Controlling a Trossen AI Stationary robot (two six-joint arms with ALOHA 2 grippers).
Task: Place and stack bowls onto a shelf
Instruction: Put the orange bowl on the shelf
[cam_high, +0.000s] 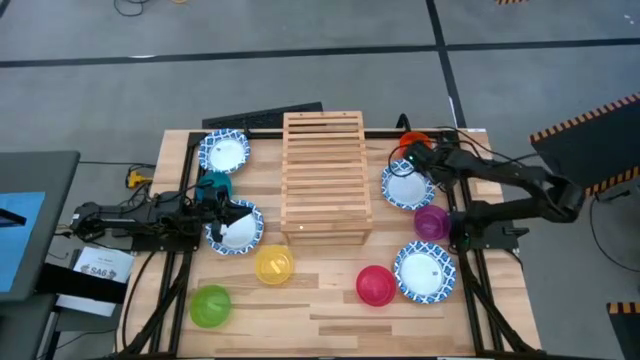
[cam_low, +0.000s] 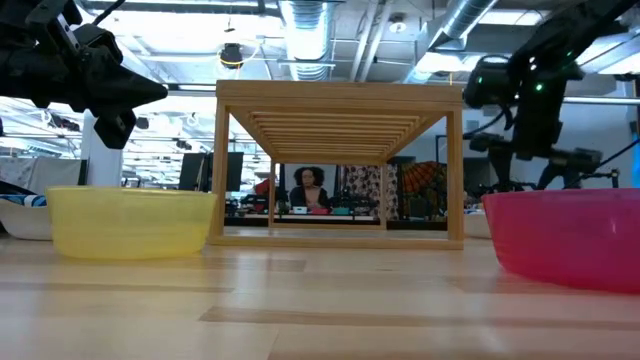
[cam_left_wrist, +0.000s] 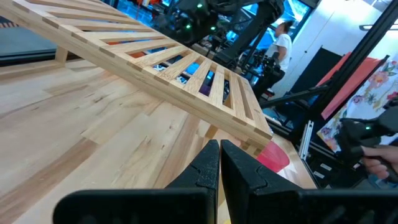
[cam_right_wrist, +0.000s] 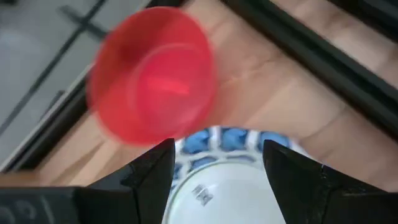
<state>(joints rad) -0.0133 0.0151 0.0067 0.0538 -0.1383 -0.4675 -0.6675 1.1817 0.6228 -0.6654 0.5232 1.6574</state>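
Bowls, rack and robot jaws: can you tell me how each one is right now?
Light wooden slatted shelf: upright, nothing on top.
Four white blue-rimmed bowls: on the table, unstacked.
Yellow plastic bowl: upright on the table.
Pink plastic bowl: upright on the table.
Left gripper: jaws shut, holding nothing.
Right gripper: jaws open above a white bowl.

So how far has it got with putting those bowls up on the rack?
Nothing is done yet: the shelf has no bowls on top. In hand: the right tool hangs open over a blue-rimmed bowl beside the orange bowl, holding nothing. The left tool is shut and empty by another blue-rimmed bowl. All the bowls on the table remain.
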